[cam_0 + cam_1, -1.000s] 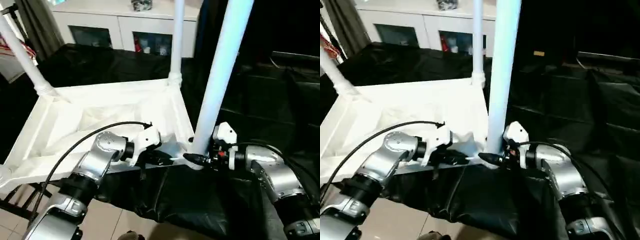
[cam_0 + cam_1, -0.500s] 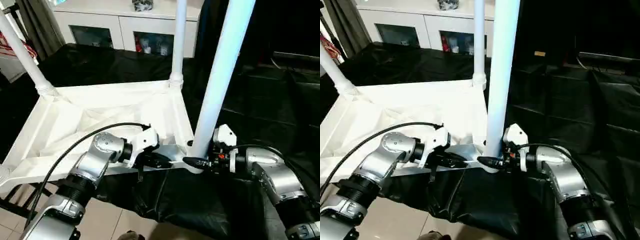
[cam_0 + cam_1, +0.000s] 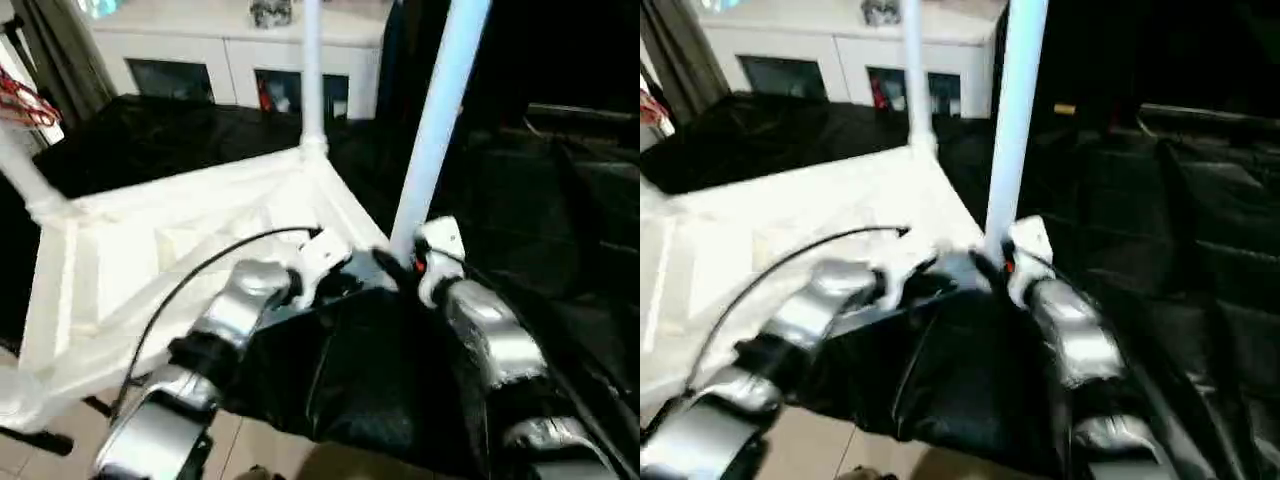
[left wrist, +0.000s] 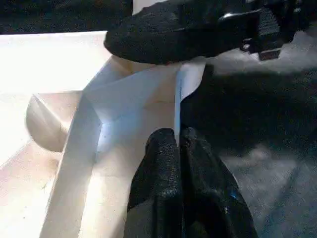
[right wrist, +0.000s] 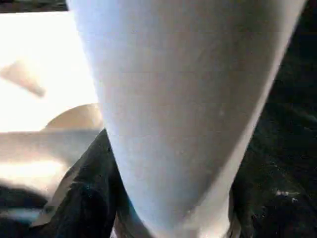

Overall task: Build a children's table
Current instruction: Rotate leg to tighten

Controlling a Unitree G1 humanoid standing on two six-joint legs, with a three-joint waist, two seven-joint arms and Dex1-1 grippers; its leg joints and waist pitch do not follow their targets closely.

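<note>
Moved: both forearms now angle inward and the upturned table top point(image 3: 150, 250) has swung round.
Left hand point(image 4: 178, 148): clenched on the top's rim at the near corner.
Right hand point(image 3: 405, 268): fingers point(image 5: 84, 198) spread around the near leg point(image 3: 430, 130) at its base.
Hidden: corner socket, behind both hands.
Place: top lies on black-draped tabletop point(image 3: 560, 200).

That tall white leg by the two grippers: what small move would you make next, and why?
Probably press the leg straight down into its corner socket. The right gripper is clamped around its flared base, and the left gripper pinches the tabletop rim beside it, steadying the upturned top. Whether it's fully seated can't be told.
</note>
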